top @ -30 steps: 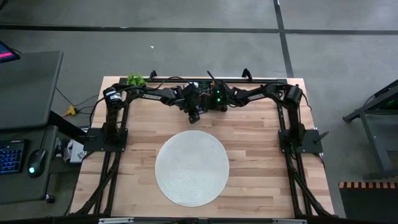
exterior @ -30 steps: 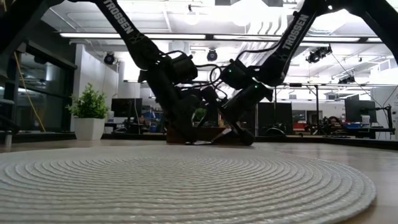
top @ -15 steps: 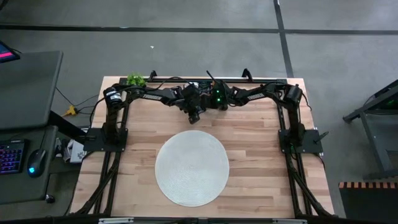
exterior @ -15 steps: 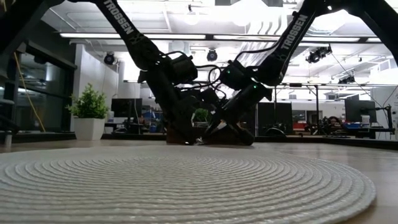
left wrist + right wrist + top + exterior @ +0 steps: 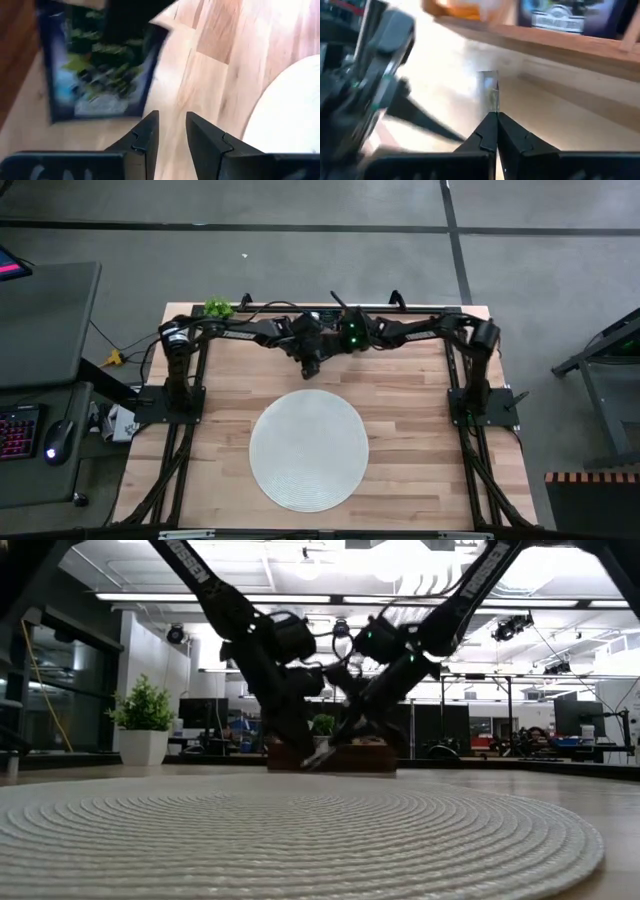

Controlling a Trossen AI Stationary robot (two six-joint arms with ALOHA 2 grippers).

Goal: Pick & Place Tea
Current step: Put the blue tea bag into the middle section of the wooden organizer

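My right gripper point(image 5: 492, 116) is shut on one tea sachet point(image 5: 95, 65), dark with a green print, near the middle of the table's far edge. The right wrist view sees the sachet edge-on as a thin pale strip point(image 5: 490, 92). My left gripper point(image 5: 172, 120) hovers right beside it, its fingers a little apart with only bare wood between them. The brown wooden tray point(image 5: 545, 45) stands just behind, with an orange sachet point(image 5: 465, 7) and a dark one point(image 5: 555, 15) in it. The round white mat point(image 5: 308, 448) lies nearer the front. My right gripper pinches the sachet by one edge point(image 5: 491, 107) between the ends of its two fingers. The fingers slant down from the table's right side. The sachet sticks out beyond the fingertips, tilted and clear of the table point(image 5: 318, 753).
Both arms crowd together over the far middle of the table point(image 5: 420, 390), right in front of the tray. A small potted plant point(image 5: 218, 308) stands at the far left corner. Bare wood lies on both sides of the mat.
My right gripper has shut on the sachet, rolled at the wrist and risen, lifting the sachet off the table in front of the tray.
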